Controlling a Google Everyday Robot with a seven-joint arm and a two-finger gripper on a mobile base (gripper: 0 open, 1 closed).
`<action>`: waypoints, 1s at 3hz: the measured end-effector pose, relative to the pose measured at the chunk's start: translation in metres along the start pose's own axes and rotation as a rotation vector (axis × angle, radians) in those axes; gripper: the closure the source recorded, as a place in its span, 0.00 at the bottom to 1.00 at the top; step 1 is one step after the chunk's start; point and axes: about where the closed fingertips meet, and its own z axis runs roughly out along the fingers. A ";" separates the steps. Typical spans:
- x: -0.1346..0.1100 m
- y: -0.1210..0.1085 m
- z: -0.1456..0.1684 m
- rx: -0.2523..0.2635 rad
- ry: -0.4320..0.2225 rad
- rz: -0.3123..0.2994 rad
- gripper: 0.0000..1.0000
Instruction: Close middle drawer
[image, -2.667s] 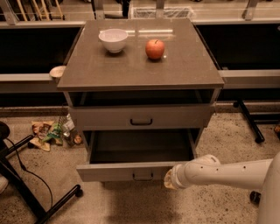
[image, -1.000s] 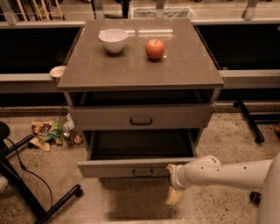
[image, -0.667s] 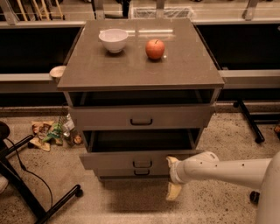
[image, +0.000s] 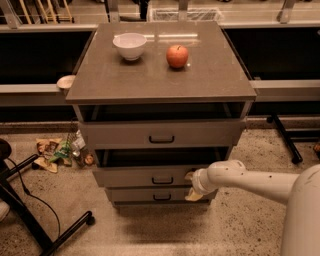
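The middle drawer is the second grey front of the cabinet, low and flat, with a small dark centre handle. It is pushed partly in, and only a dark strip of its tray opening shows above the front. My gripper is at the right part of this drawer front, touching it, on the white arm that reaches in from the right. Its tan fingertips stand apart, open and empty.
The taller top drawer sticks out slightly. The narrow bottom drawer is shut. A white bowl and a red apple sit on the cabinet top. Litter and a black stand leg lie on the floor at left.
The middle drawer has slid from wide open to partly open. My gripper has moved forward with its front, toward the cabinet.
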 end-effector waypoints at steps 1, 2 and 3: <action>0.004 -0.027 0.002 0.040 -0.010 -0.002 0.43; 0.009 -0.044 0.001 0.073 -0.016 0.007 0.20; 0.010 -0.038 -0.002 0.076 -0.016 0.009 0.00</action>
